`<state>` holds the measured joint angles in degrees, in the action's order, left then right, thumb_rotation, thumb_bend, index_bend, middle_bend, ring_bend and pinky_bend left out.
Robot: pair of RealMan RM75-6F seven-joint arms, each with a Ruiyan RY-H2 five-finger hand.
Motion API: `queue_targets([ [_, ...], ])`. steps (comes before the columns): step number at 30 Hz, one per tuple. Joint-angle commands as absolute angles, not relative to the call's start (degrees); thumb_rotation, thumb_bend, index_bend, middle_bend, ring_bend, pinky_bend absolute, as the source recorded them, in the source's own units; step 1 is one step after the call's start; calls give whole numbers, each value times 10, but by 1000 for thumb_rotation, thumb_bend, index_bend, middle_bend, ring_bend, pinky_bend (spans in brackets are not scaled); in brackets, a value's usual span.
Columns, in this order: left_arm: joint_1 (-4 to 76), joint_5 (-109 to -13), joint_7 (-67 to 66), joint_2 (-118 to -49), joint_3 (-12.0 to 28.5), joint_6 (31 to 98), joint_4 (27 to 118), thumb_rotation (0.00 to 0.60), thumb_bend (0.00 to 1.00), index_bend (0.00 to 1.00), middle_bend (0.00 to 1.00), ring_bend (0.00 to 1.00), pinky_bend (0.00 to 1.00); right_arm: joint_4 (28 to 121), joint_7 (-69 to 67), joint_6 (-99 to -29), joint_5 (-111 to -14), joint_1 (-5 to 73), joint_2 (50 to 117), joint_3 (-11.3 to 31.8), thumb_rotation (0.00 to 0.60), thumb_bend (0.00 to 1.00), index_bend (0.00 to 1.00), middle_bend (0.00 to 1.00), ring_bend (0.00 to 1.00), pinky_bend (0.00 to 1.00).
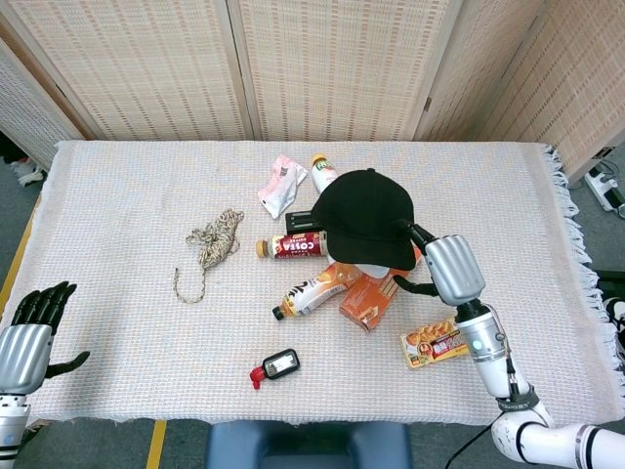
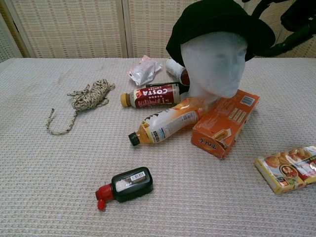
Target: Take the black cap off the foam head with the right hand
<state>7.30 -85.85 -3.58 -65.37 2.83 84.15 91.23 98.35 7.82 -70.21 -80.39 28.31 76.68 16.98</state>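
In the head view, your right hand [image 1: 444,268] sits just beside the brim of the cap [image 1: 364,217], on its right side, with the fingers [image 1: 414,234] spread and reaching toward the brim. You hold nothing yet; whether a fingertip touches the brim cannot be told from here. The cap sits on the foam head [image 1: 363,268], near the middle of the table [image 1: 117,186], and hides almost all of it from above. Your left hand [image 1: 29,327] hangs off the near left corner of the table, fingers apart and holding nothing. A box [image 1: 374,293] lies against the head's near side, with a juice bottle [image 1: 312,293] slanting beside it and a Costa bottle [image 1: 291,245] lying on its side further back. A rope [image 1: 213,242] is well left of the cap, a snack pack [image 1: 437,342] lies just below your right hand, and an ink bottle [image 1: 276,366] sits near the front edge.

In the chest view, the cap [image 2: 217,22] is fully seated on the head [image 2: 213,61], brim forward over the brow. Your right hand [image 2: 289,24] shows only in part at the top right corner, dark fingers [image 2: 276,48] extended toward the brim's right edge and just beside it, not closed on it. The box [image 2: 225,122] touches the base of the head, and the juice bottle [image 2: 165,123] leans against the box. Your left hand does not show here.
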Motion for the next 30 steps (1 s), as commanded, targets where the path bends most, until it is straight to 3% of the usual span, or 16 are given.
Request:
queue_targets([
  [1, 73, -859, -35, -653, 28, 842, 913, 600, 94, 79, 97, 114, 126, 977, 86, -701, -802, 291, 776, 171, 600, 271, 286, 388, 888, 1000],
  [5, 71, -858, -30, -651, 28, 844, 913, 600, 94, 80, 95, 115, 126, 966, 87, -715, -807, 297, 791, 171, 600, 511, 490, 527, 926, 1000],
  [9, 72, -858, -29, -650, 28, 841, 913, 600, 94, 80, 94, 114, 126, 954, 84, -719, -804, 301, 801, 170, 600, 664, 627, 631, 954, 1000],
  [14, 73, -859, -28, -652, 27, 840, 912, 600, 94, 81, 93, 114, 126, 942, 81, -726, -800, 305, 810, 170, 600, 697, 726, 701, 969, 1000],
  [30, 77, -851, -30, -657, 25, 826, 907, 600, 95, 80, 84, 113, 126, 888, 91, -763, -770, 323, 832, 212, 600, 744, 775, 725, 991, 1000],
])
